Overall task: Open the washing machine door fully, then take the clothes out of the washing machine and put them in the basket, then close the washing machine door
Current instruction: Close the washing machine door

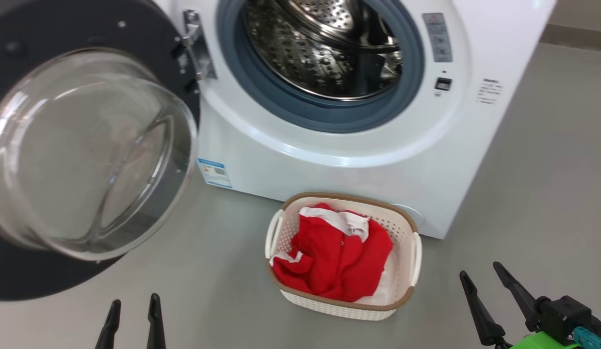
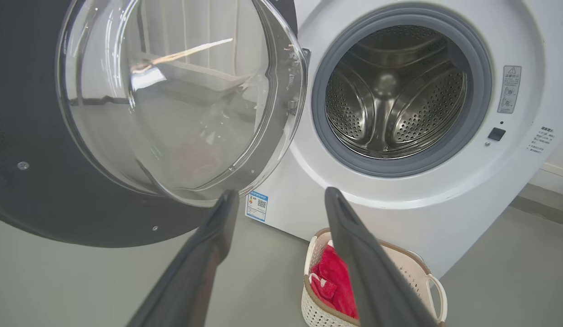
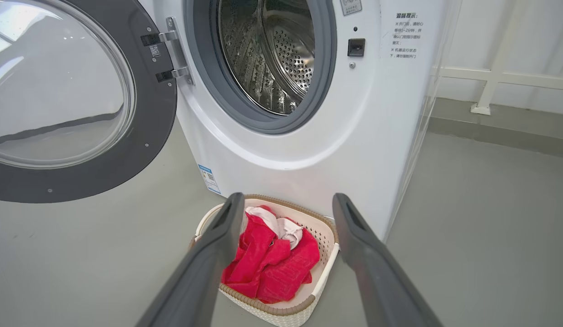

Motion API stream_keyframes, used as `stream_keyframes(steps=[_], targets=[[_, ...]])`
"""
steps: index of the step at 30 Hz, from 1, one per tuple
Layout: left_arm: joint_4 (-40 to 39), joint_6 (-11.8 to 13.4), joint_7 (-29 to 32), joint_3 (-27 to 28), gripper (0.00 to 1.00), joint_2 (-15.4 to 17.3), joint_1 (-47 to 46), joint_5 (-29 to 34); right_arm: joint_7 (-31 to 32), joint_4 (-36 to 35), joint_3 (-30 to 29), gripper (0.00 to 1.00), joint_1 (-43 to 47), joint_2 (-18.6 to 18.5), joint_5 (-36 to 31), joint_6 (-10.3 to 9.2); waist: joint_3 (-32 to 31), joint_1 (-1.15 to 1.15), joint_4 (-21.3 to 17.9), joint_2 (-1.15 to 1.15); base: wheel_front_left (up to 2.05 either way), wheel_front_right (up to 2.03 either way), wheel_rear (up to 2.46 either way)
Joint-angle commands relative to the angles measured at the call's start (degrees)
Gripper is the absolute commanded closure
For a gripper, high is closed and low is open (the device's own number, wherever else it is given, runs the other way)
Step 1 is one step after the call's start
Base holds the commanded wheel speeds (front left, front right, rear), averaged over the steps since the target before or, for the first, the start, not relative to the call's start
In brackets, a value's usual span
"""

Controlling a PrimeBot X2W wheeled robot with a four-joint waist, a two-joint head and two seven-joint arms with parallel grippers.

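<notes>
The white washing machine (image 1: 329, 165) stands ahead with its door (image 1: 87, 155) swung wide open to the left, black rim and bulging glass bowl facing me. Its steel drum (image 1: 324, 43) holds nothing that I can see. The red and white clothes (image 1: 332, 259) lie in the cream basket (image 1: 344, 308) on the floor before the machine. My left gripper (image 1: 134, 305) is open at the lower left, below the door. My right gripper (image 1: 479, 276) is open at the lower right, right of the basket. In the wrist views the door (image 2: 140, 100) (image 3: 58, 91), the clothes (image 3: 267, 259) and the basket (image 2: 417, 272) show too.
Grey floor (image 1: 538, 194) lies open to the right of the machine. A white rail (image 3: 504, 77) and a wall run behind it on that side. A blue label sticker (image 1: 214, 172) sits low on the machine's front.
</notes>
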Motion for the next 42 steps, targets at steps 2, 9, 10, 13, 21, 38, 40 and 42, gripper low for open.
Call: stream_keyframes(steps=[2, 9, 10, 13, 21, 38, 40, 42], targets=[[-1.1, 0.8, -0.3, 1.6, 0.00, 0.5, 0.0, -0.7, -0.4, -0.9, 1.5, 0.00, -2.0, -1.3, 0.5, 0.36, -1.0, 0.00, 2.7, 0.00, 0.00, 0.00, 0.00], [-0.8, 1.4, -0.3, 1.3, 0.00, 0.5, 0.9, -1.2, -0.4, -0.7, 2.4, 0.00, -1.7, -1.3, 0.6, 0.36, -1.9, 0.00, 5.1, 0.00, 0.00, 0.00, 0.00], [-0.7, 1.6, -0.3, 1.3, 0.00, 0.5, 1.1, -1.3, -0.4, -0.6, 2.5, 0.00, -1.7, -1.4, 0.6, 0.36, -2.0, 0.00, 5.4, 0.00, 0.00, 0.00, 0.00], [-0.8, 1.7, -0.3, 1.2, 0.00, 0.5, 1.5, -1.4, -0.4, -0.6, 2.9, 0.00, -1.5, -1.5, 0.7, 0.36, -2.2, 0.00, 6.1, 0.00, 0.00, 0.00, 0.00], [-1.2, 2.4, -0.3, 1.4, 0.00, 0.5, 2.1, -2.1, -0.4, -0.4, 3.8, 0.00, -2.1, -2.0, 0.9, 0.36, -1.9, 0.00, 6.9, 0.00, 0.00, 0.00, 0.00], [-2.5, 2.2, -0.3, 1.5, 1.00, 0.5, 1.6, -2.5, -0.4, -0.1, 4.3, 0.00, -2.1, -1.9, 1.2, 0.36, -2.3, 0.00, 6.9, 0.00, 0.00, 0.00, 0.00], [-3.7, 1.9, -0.3, 1.9, 1.00, 0.5, 1.0, -2.8, -0.4, -0.1, 4.2, 0.00, -2.1, -1.8, 1.2, 0.36, -2.3, 0.00, 6.9, 0.00, 0.00, 0.00, 0.00], [-5.5, 1.3, -0.3, 3.0, 1.00, 0.5, 0.0, -3.2, -0.4, -0.1, 4.2, 0.00, -2.1, -1.8, 1.2, 0.36, -2.2, 0.00, 7.0, 0.00, 0.00, 0.00, 0.00]])
